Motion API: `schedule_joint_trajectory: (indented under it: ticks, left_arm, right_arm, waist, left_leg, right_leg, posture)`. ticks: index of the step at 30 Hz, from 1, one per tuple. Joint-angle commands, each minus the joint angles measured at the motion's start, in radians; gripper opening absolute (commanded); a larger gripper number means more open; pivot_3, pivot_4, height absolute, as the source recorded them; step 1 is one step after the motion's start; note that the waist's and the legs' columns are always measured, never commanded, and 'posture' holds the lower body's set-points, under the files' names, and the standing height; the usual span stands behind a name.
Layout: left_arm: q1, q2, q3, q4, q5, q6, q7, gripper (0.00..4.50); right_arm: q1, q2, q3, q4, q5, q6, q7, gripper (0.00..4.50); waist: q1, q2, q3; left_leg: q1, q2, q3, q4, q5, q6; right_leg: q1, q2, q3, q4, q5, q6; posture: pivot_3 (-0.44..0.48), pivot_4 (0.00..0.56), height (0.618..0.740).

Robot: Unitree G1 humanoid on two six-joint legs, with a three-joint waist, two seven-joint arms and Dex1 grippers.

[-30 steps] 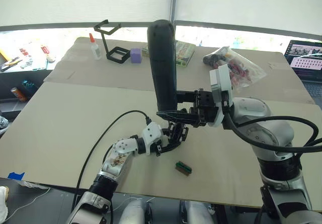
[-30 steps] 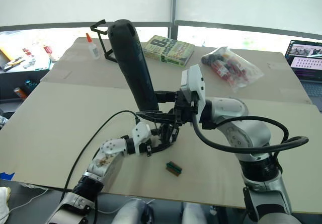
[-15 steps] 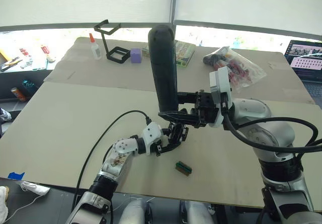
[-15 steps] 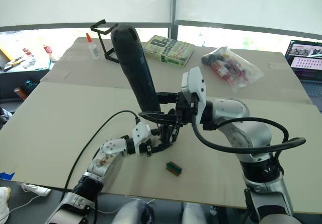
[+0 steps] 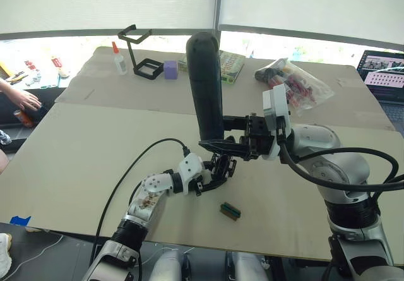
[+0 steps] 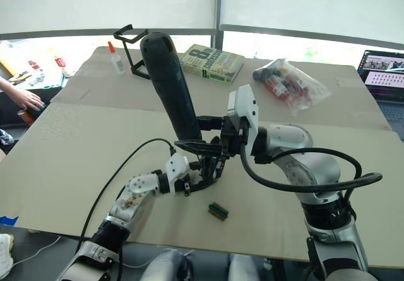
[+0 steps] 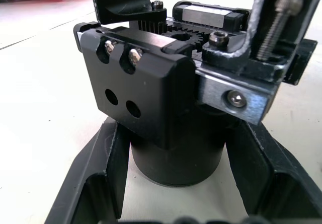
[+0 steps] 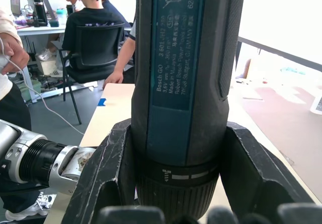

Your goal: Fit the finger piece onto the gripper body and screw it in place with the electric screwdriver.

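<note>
The electric screwdriver [image 5: 205,85] stands nearly upright over the middle of the table, tip down, with my right gripper [image 5: 216,133] shut on its lower barrel [image 8: 186,58]. Directly under its tip sits the gripper body [image 5: 221,167] on the table. My left gripper [image 5: 213,175] is shut on it, its fingers [image 7: 103,158] on either side of the round base [image 7: 176,158]. In the left wrist view the finger piece [image 7: 121,2] rises from the top of the body, beside two screw heads [image 7: 133,55]. The screwdriver's bit is hidden behind my right gripper.
A small green-and-brown block [image 5: 230,211] lies just in front of the body. A black cable [image 5: 136,167] runs along my left arm. At the back stand a wire-frame stand [image 5: 140,53], glue bottle [image 5: 119,60], purple block [image 5: 170,70], book [image 6: 211,63] and plastic bag [image 5: 293,82]. A person's hand [image 5: 22,98] reaches in at the left edge.
A person's hand has come into view at the left edge of the table. Both arms, the screwdriver and the gripper body hold their places.
</note>
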Motion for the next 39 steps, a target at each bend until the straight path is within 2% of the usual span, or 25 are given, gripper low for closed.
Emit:
schedule_joint_trajectory:
  ticks: [1,39]
  left_arm:
    - [0.009,-0.007,-0.031,0.019,0.017,0.014,-0.003,2.28]
    - [0.016,-0.018,-0.037,0.018,0.017,0.021,-0.001,2.28]
  right_arm:
    - [-0.034,0.005,-0.04,-0.048,0.031,-0.008,-0.005,1.93]
    - [-0.101,0.002,-0.025,-0.065,0.03,0.097,-0.004,1.93]
  waist:
    - [0.0,0.0,0.0]
    - [0.001,0.0,0.0]
  left_leg:
    - [0.0,0.0,0.0,0.0,0.0,0.0]
    - [0.0,0.0,0.0,0.0,0.0,0.0]
  right_leg:
    - [0.0,0.0,0.0,0.0,0.0,0.0]
    - [0.0,0.0,0.0,0.0,0.0,0.0]
  posture:
    - [0.0,0.15,0.74]
    - [0.0,0.15,0.74]
